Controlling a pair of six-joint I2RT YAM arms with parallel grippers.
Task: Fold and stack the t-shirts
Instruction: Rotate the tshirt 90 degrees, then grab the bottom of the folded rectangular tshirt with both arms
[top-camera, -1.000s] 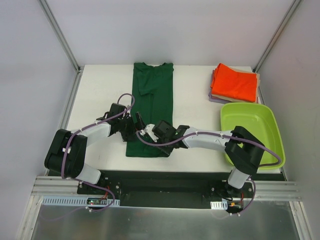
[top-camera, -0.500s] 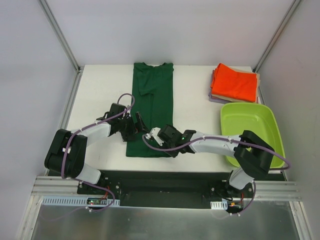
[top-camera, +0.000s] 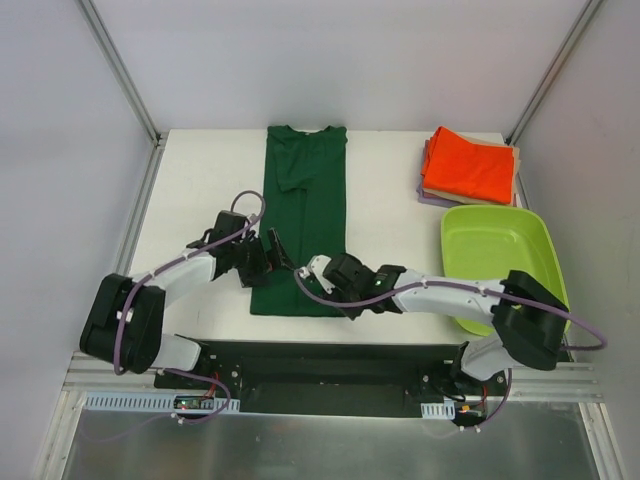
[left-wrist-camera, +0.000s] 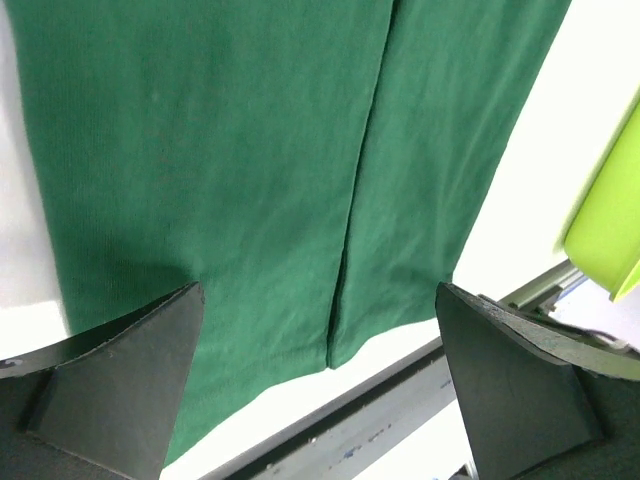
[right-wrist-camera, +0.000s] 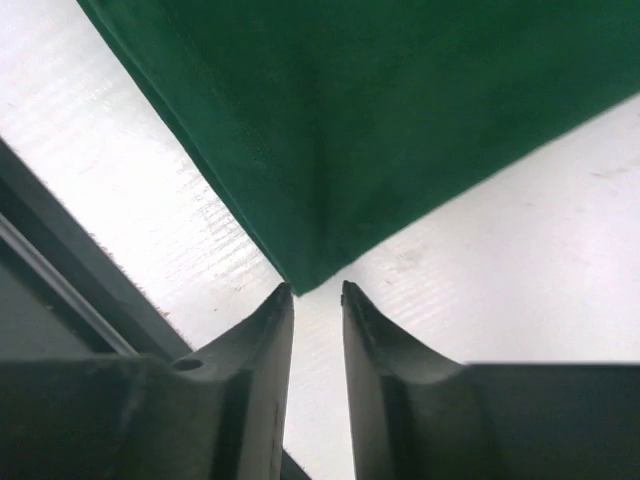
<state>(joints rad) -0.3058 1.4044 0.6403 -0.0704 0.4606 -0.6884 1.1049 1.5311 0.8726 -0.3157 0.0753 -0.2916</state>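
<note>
Step in hand, as I read it: grab the hem corners of the dark green shirt (top-camera: 305, 215) & fold the hem up twd the collar. Shirt lies flat on the surface (top-camera: 200, 180) as a long strip, collar at the far end, hem by the near edge. Right end effector (right-wrist-camera: 318, 288): fingers narrow, almost shut, nothing btwn them. The hem corner sits just ahead of the tips, touching or a hair apart, can't tell which. Left end effector (left-wrist-camera: 318, 290): fingers wide apart over the cloth, holding nothing. An overlapped edge runs down the strip straight ahead btwn them. Its own hem corner seems to lie down by its left finger, partly hidden. To do it well, IMO: right one opens a bit more & goes in low so one finger slips under the corner, else it just shoves the cloth & wrinkles it. Left one should centre on its corner, drop, then pinch all layers, not only the top one. Close both before lifting, raise tog. at equal height, hem taut & square so the sides line up. Orange shirt (top-camera: 470, 165) tops the folded pile, well off ahead & right of the right end effector, beyond the bin (top-camera: 505, 265). That's for later.
</note>
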